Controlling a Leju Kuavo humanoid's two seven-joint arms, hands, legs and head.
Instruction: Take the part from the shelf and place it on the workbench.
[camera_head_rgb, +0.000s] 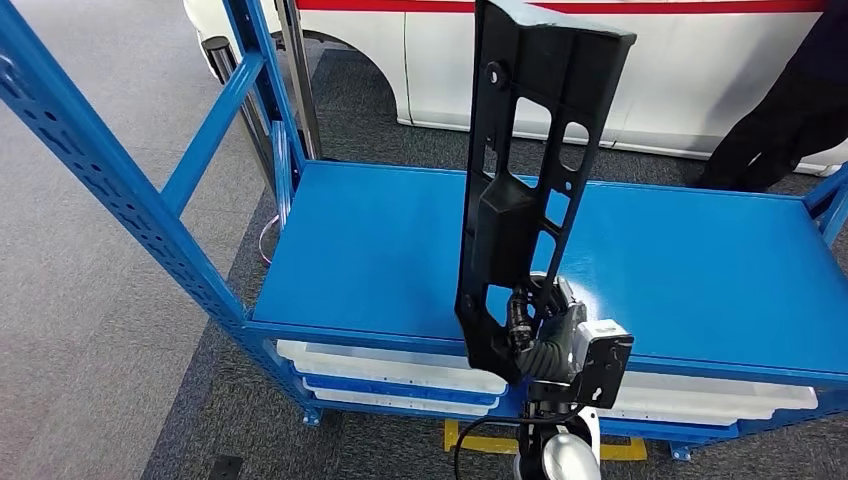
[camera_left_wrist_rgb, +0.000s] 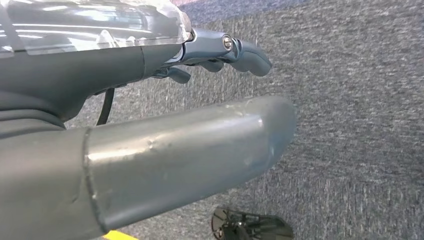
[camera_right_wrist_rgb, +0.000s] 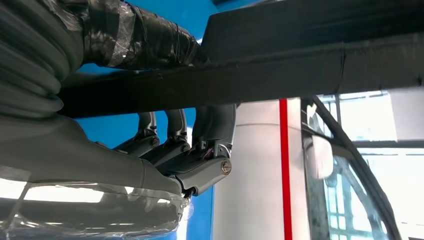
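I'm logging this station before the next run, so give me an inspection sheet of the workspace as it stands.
Surface: blue shelf top, bare.
Job's things: black part held upright above the shelf top.
Clutter: nothing seen on the shelf top; white trays on the level below.
Hands: right hand grips the part's lower end; left hand holds nothing, over grey carpet.
Cables: black cable beside the right arm.
Surroundings: white car body with red stripe, a person's dark sleeve, grey carpet.

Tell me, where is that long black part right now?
In the head view the black part stands upright at centre, gripped at its lower end by the right hand, above the blue shelf.
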